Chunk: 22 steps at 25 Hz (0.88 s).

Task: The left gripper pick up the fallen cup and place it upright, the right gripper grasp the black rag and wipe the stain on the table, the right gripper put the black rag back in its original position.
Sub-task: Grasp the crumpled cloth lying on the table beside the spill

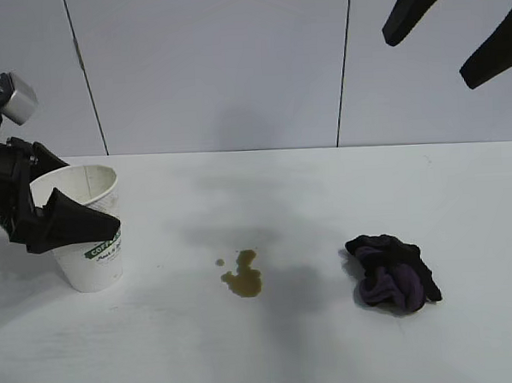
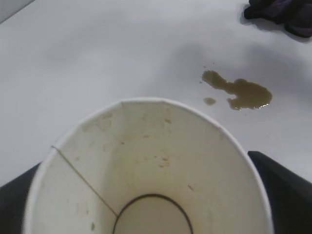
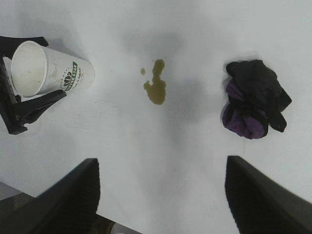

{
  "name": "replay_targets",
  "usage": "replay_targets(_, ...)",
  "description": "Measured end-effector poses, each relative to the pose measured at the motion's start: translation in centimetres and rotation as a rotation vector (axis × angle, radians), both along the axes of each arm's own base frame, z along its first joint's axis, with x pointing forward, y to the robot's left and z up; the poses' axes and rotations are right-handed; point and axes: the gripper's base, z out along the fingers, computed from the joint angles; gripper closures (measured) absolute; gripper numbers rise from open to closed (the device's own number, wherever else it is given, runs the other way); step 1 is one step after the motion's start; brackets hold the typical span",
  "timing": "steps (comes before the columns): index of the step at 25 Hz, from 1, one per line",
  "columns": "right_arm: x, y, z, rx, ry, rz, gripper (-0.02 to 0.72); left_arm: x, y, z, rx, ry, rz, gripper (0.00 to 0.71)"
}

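Note:
The white paper cup [image 1: 89, 252] stands upright on the table [image 1: 290, 177] at the left, mouth up and empty inside [image 2: 161, 141]. My left gripper [image 1: 84, 213] straddles it with its jaws spread wide, one black finger [image 1: 82, 225] across the front wall and the other hidden behind. The brownish stain [image 1: 243, 278] with its small droplet lies at mid-table. To its right sits the bunched black rag [image 1: 393, 272] with purple folds. My right gripper [image 1: 454, 35] hangs open high above the rag, holding nothing; its view shows the cup [image 3: 53, 73], stain [image 3: 157, 87] and rag [image 3: 253, 102] below.
A grey panelled wall [image 1: 215, 65] rises behind the table's far edge. Bare white tabletop lies between cup, stain and rag, and along the front.

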Motion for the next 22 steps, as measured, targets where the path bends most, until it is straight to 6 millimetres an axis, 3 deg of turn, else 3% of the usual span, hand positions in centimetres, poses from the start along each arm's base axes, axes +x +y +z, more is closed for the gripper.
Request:
replay_targets(6,0.0,0.0,0.0,0.000,-0.003,-0.001,0.209,-0.5,0.3,2.2,0.051,-0.019,0.012,0.021)
replay_targets(22,0.1,0.0,0.1,0.002,-0.013,-0.006,0.209,-1.9,2.9,1.1,0.308,0.296,0.245,0.021)
